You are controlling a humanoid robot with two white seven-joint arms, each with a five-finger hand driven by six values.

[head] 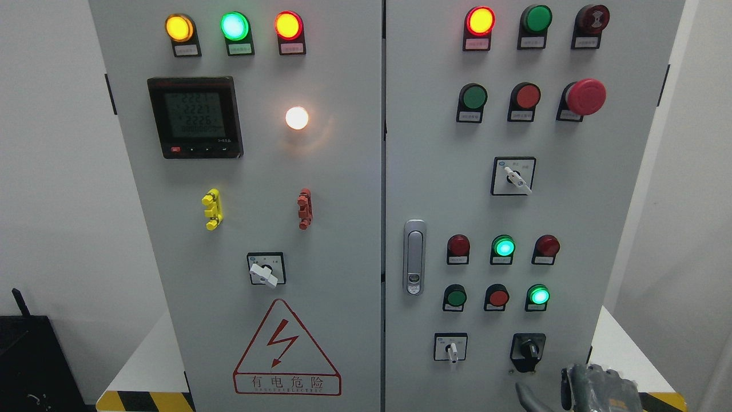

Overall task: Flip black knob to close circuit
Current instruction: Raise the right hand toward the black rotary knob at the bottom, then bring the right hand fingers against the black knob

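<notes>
The black knob [528,349] is seen low on the right door of the grey cabinet [343,229], right of a small white selector switch [452,349]. Only the top of the right hand [595,388] is shown, cut off by the bottom edge, just below and right of the knob and apart from it. Whether its fingers are spread or curled cannot be told. The small labels under the lamps cannot be read.

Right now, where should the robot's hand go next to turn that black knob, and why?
Probably up and a little left. The right hand sits at the bottom edge, below and right of the black knob, not touching it. The knob is on the right door's bottom row, beside a white-handled switch, so the hand should likely rise to the knob before gripping.
</notes>
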